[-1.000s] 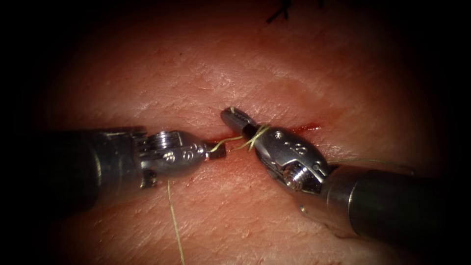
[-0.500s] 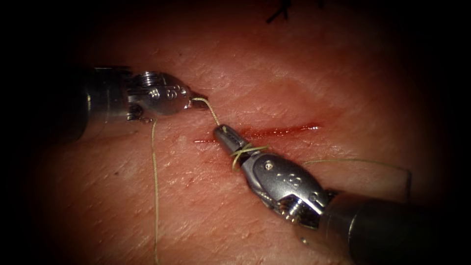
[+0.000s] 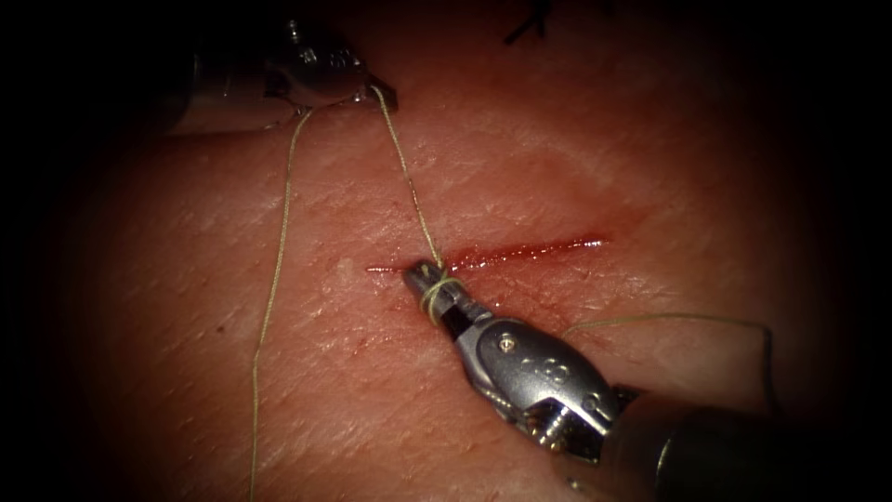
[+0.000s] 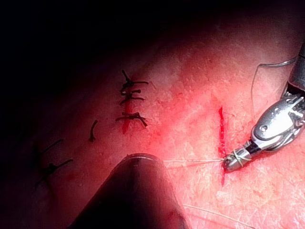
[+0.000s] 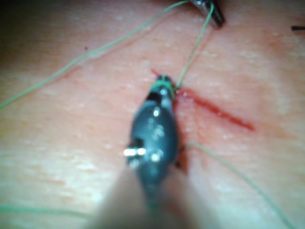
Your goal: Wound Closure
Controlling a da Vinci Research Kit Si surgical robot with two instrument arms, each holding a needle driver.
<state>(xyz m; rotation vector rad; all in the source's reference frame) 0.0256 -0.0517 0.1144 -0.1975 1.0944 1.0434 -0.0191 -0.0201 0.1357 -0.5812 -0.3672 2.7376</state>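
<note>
The cut (image 3: pixel 530 249) runs across the tissue (image 3: pixel 307 372) with red fluid along it. My right tool (image 3: pixel 423 276) lies at the cut's left end, jaws shut, with loops of pale thread (image 3: pixel 435 296) wound around them and a bit of thread at the tip. A taut strand (image 3: pixel 409 181) runs from there up and left to my left tool (image 3: pixel 381 93), which is shut on the thread. In the left wrist view the right tool (image 4: pixel 233 162) and its loops sit beside the cut (image 4: pixel 221 126). In the right wrist view the looped jaws (image 5: pixel 164 83) meet the strand (image 5: pixel 193 50).
A slack strand (image 3: pixel 271 279) hangs from the left tool down the tissue on the left. Another strand (image 3: pixel 669 318) arcs over the tissue to the right of the right tool. Dark older stitches (image 4: pixel 131 95) lie on the tissue away from the cut.
My left tool has moved up and to the left with the thread, drawing the strand long and taut. The right tool has slid down to the cut's left end, and the loops have moved toward its tip.
</note>
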